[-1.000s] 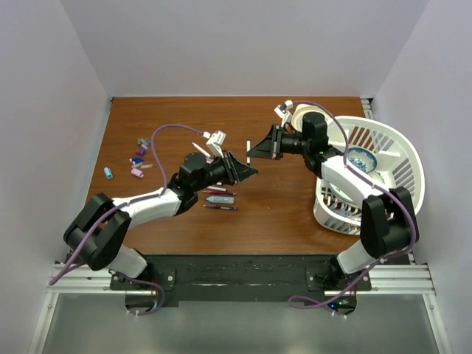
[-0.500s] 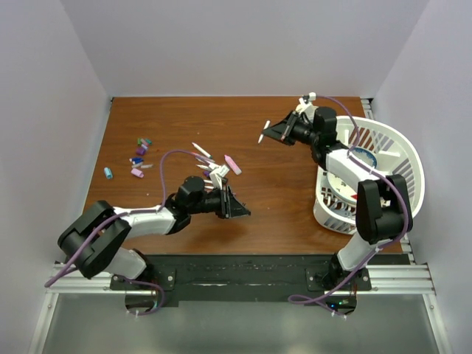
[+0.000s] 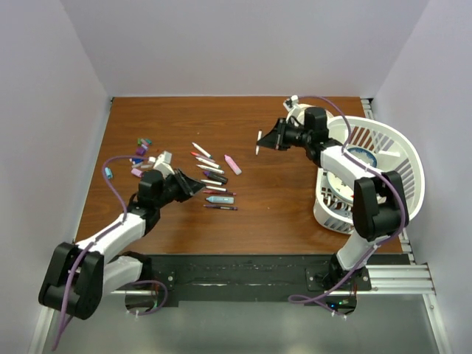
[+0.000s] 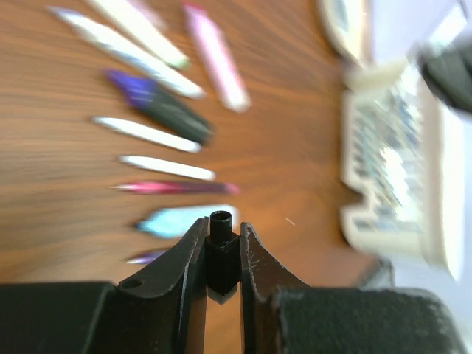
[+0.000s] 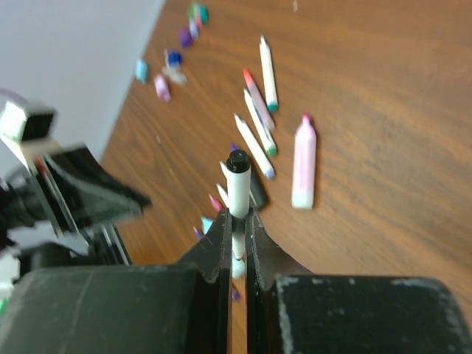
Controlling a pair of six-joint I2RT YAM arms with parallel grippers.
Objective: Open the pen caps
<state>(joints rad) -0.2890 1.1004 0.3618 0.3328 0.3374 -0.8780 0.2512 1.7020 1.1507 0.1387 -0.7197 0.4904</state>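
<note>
- A small black pen cap [image 4: 221, 249] is pinched between the left fingers [image 4: 193, 251]. They are closed tight on it, and its round open end points out past the tips.
- More pen caps [image 3: 140, 152] lie in a loose little bunch on the far left side of the brown worktop [image 3: 280, 199]. They are purple, green, blue and pink.
- One teal cap [image 3: 108, 172] lies alone, nearer the left edge.
- The left fingers are low over the worktop, between the loose caps and a group of pens [image 3: 210, 178].
- These pens lie side by side in the middle of the worktop. Most are thin and white with colored ends. The left wrist view is too blurred to tell which of them have caps on.
- A fat pink pen [image 3: 232, 164] lies just beside the group, on its right.
- The right fingers [image 5: 216, 247] are closed on a thin white pen [image 5: 237, 188]. They hold it up in the air, above the worktop.
- The end of that pen sticks out past the finger tips, and its tip is black.
- The two arms are well apart. The right one is farther back and to the right.
- A white basket [image 3: 402, 151] with slots in its wall stands on the right side of the worktop.
- A blue and white bowl [image 3: 361, 158] sits inside the basket.
</note>
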